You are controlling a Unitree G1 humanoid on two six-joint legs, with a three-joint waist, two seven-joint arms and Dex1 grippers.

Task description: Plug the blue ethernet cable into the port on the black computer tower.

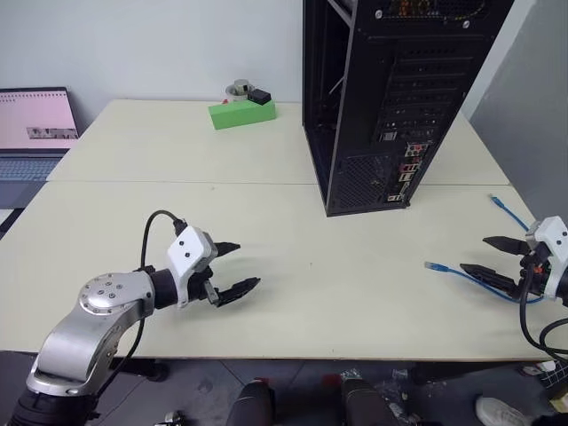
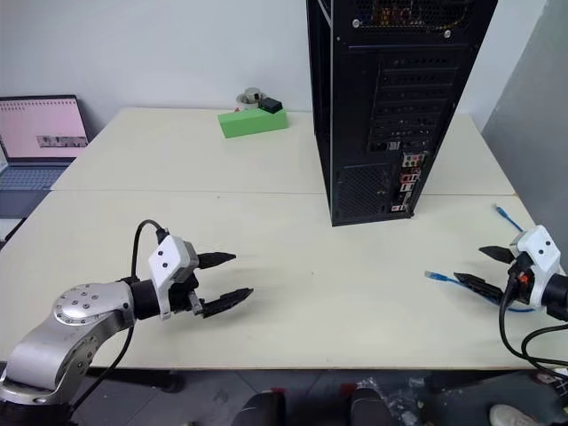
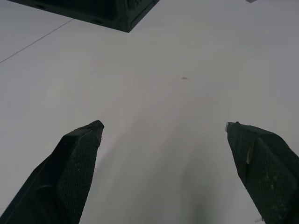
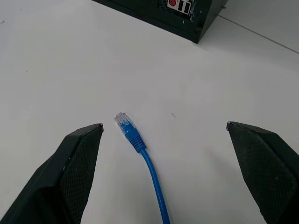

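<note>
blue ethernet cable (image 4: 140,154) lies flat on the table (image 1: 311,222), clear plug aimed toward the black computer tower (image 1: 390,98), cord running back between the fingers of the right gripper (image 1: 499,259). that gripper gapes wide, empty, and is far nearer. left gripper (image 1: 235,269) gapes empty, well apart.

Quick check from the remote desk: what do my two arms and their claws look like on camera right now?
The left arm is brushed silver metal with a round bolted joint cap, then a black wrist and a white block. A black cable loops over it. The left claw and right claw each have two black, tapered, textured fingers; the right also has a white block and black cables.
</note>
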